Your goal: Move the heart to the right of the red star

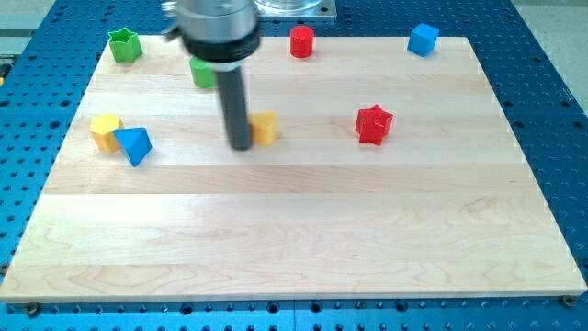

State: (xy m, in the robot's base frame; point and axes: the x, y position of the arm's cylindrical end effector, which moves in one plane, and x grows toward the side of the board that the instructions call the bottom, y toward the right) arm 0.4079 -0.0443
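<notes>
Dark rod: my tip (241, 145) is pressed against the left side of the yellow heart (265, 128), upper centre of the wooden surface (294, 230). No gripper is fitted. The red star (374, 124) is seen well apart, rightward.

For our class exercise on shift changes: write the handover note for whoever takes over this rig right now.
My tip rests on the board, touching the left side of the yellow-orange heart.
The red star sits apart, further towards the view's right, at about the same height.
Done: my tip is placed behind the heart.
Left: push the heart past the red star, skirting it, to rest on its right side.
</notes>
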